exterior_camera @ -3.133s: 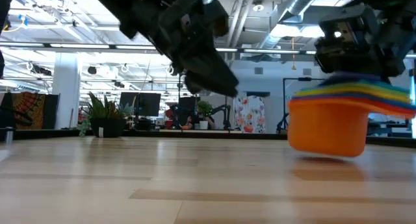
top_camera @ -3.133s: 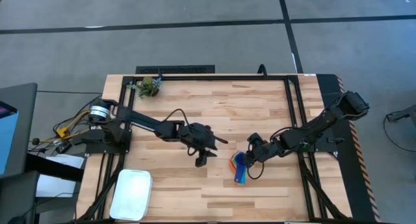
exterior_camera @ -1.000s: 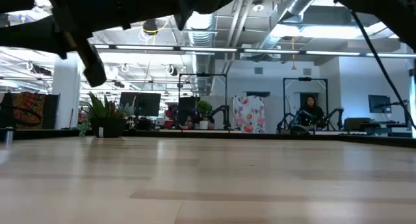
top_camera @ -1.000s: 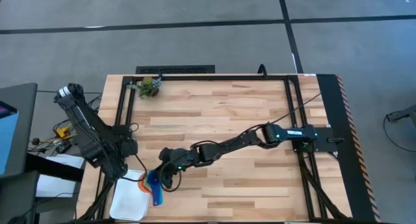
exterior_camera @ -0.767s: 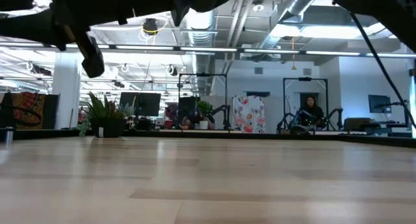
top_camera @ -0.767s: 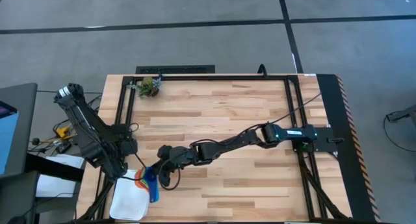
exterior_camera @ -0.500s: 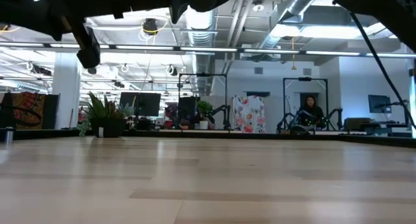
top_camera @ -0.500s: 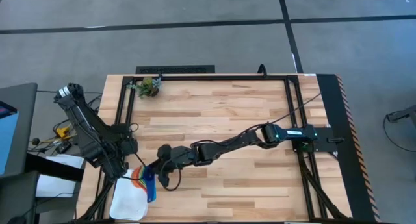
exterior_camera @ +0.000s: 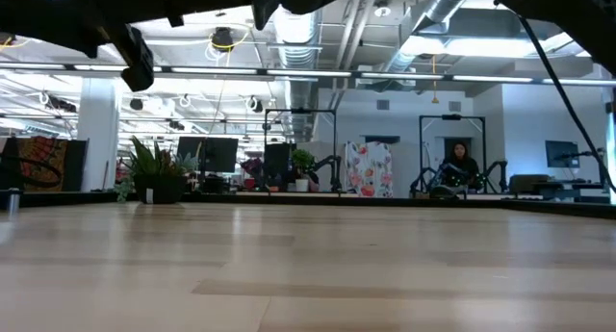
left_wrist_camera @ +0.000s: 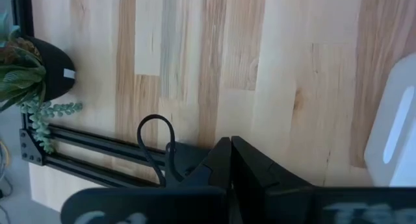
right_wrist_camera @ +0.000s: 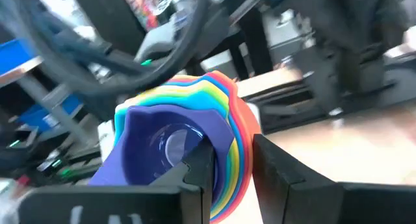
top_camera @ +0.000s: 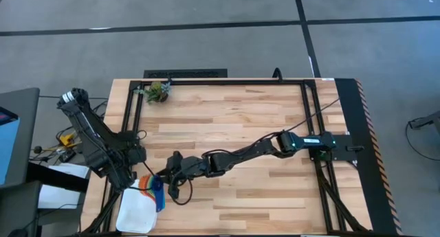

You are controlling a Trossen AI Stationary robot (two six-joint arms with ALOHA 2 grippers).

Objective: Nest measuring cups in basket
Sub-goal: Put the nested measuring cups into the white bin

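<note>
The measuring cups (top_camera: 152,190) are nested in one rainbow stack, dark blue innermost (right_wrist_camera: 170,143) and orange outermost. My right gripper (top_camera: 167,184) is shut on them, its arm stretched across the table from the right. The stack hangs on its side over the far right corner of the white basket (top_camera: 135,211), which lies flat at the table's near left corner. I cannot tell whether the stack touches the basket. My left gripper (left_wrist_camera: 231,156) is shut and holds nothing, folded back at the table's left edge (top_camera: 128,176), just beyond the basket (left_wrist_camera: 394,130). My right gripper holds the nested stack by one side of its stacked walls (right_wrist_camera: 232,160), pinched between the two fingers. One finger (right_wrist_camera: 200,171) lies at the dark blue cup's mouth, the other (right_wrist_camera: 278,167) outside the orange cup. It reaches in about level from the table's right. The stack is tipped, mouth toward the wrist.
A small potted plant (top_camera: 159,91) stands at the table's far left corner, also seen past my left fingers (left_wrist_camera: 26,68). Black frame rails (top_camera: 227,81) run along the table's far and side edges. Bare wood lies between. A person (exterior_camera: 460,165) sits far back in the room.
My right gripper has carried the stack far toward the table's left edge, from near the table's middle to over the basket's far right corner, and its wrist has rolled, turning the stack with it. The grip is unchanged.
</note>
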